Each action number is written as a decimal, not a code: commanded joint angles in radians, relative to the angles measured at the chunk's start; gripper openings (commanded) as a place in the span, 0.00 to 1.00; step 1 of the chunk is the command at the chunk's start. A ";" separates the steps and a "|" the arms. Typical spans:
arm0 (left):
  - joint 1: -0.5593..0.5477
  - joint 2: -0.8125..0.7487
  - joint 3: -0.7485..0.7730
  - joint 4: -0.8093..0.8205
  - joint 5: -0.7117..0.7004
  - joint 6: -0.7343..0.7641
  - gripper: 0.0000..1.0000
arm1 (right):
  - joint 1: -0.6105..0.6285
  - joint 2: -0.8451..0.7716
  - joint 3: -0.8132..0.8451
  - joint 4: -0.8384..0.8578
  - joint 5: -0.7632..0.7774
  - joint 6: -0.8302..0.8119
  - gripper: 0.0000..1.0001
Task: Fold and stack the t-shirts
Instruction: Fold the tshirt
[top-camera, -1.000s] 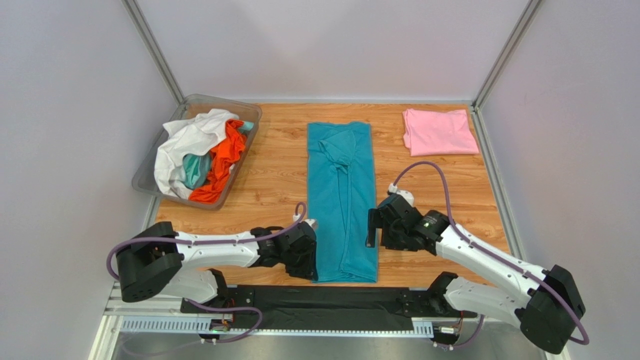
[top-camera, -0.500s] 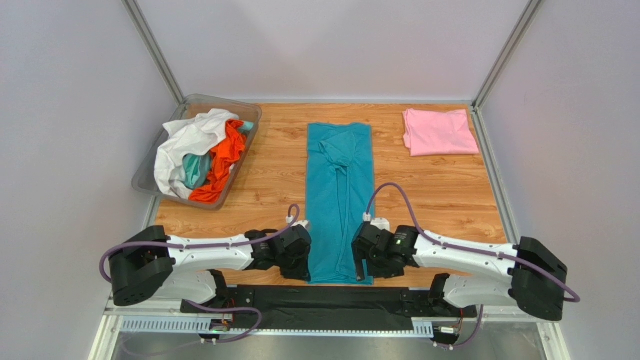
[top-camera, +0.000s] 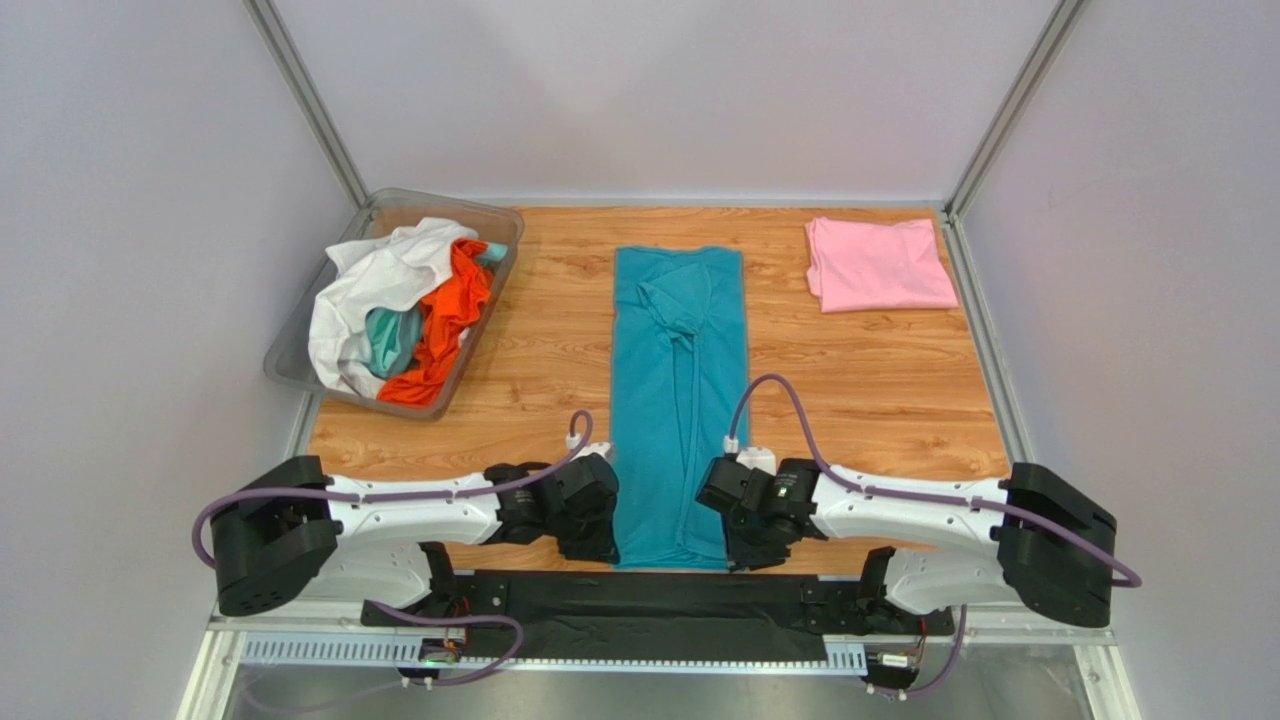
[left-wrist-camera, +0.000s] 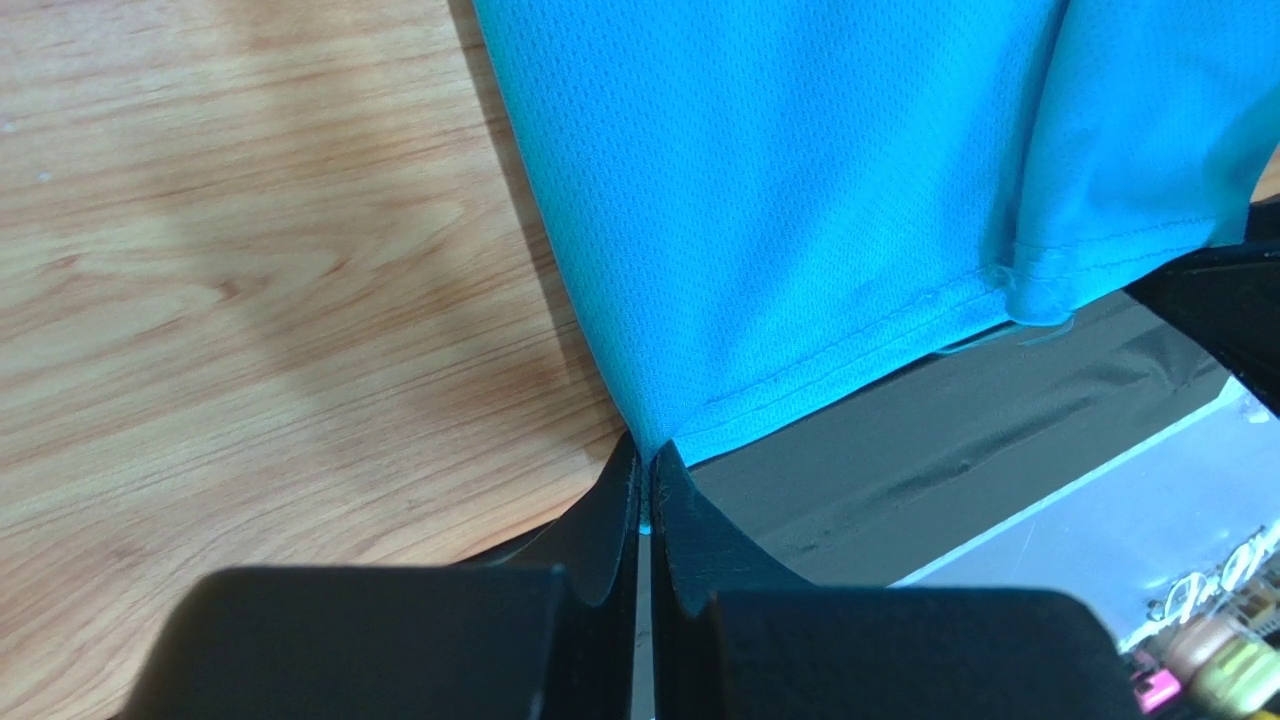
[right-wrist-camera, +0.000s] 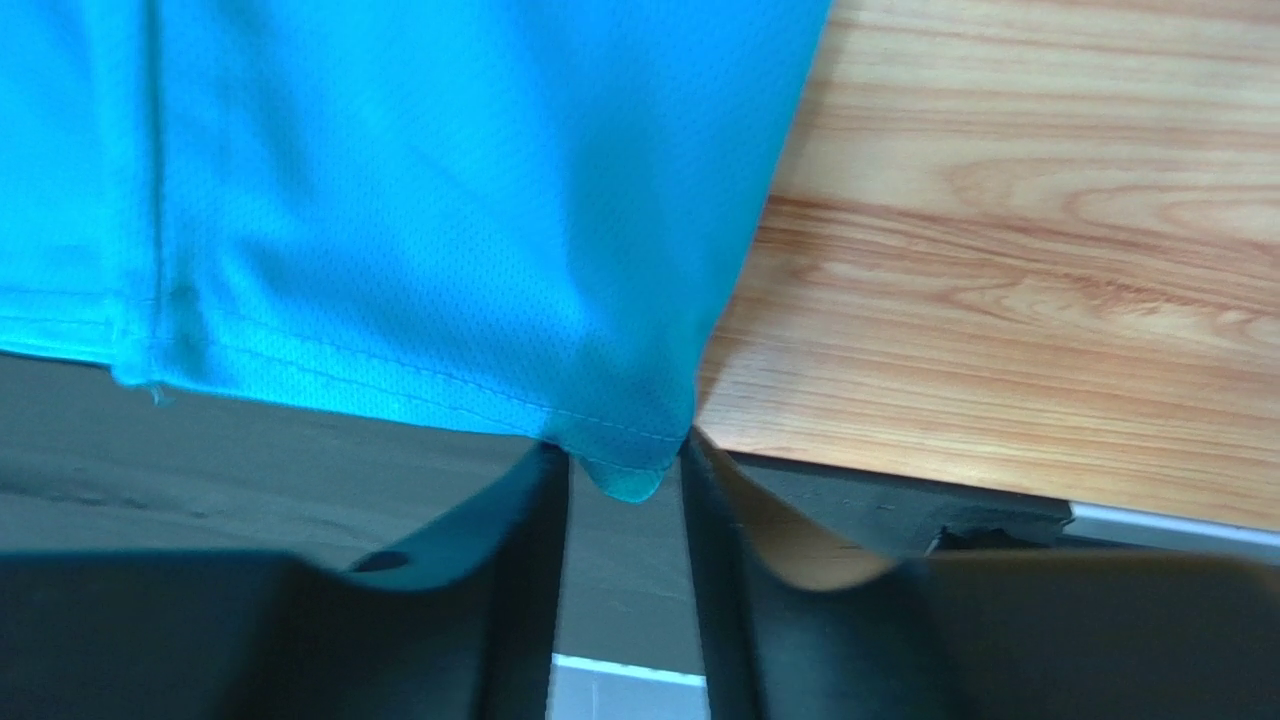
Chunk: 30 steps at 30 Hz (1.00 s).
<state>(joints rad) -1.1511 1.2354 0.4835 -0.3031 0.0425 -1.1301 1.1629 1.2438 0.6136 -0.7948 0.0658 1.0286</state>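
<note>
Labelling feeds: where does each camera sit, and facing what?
Top external: above and behind, looking down at the table; both arms show.
Left wrist: on left arm, facing teal t-shirt's near corner; left gripper pinches it.
Right wrist: on right arm, facing its other near corner, inside the open right gripper.
All share its hem.

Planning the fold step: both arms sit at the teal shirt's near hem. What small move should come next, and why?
Probably close the right gripper: its jaws stand apart with the teal t-shirt's hem corner between them, while the left gripper pinches the other corner shut.
</note>
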 joint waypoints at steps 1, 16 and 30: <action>-0.007 -0.022 -0.026 -0.056 -0.039 -0.016 0.00 | 0.003 -0.014 -0.020 -0.015 0.031 0.041 0.30; -0.007 -0.097 -0.046 -0.083 -0.041 -0.022 0.00 | 0.000 -0.124 -0.043 -0.003 0.022 -0.022 0.00; 0.065 -0.191 0.158 -0.221 -0.147 0.102 0.00 | -0.104 -0.135 0.141 -0.041 0.144 -0.197 0.00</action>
<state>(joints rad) -1.1351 1.0420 0.5571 -0.4862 -0.0624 -1.1011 1.1007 1.1069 0.6865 -0.8326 0.1440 0.9142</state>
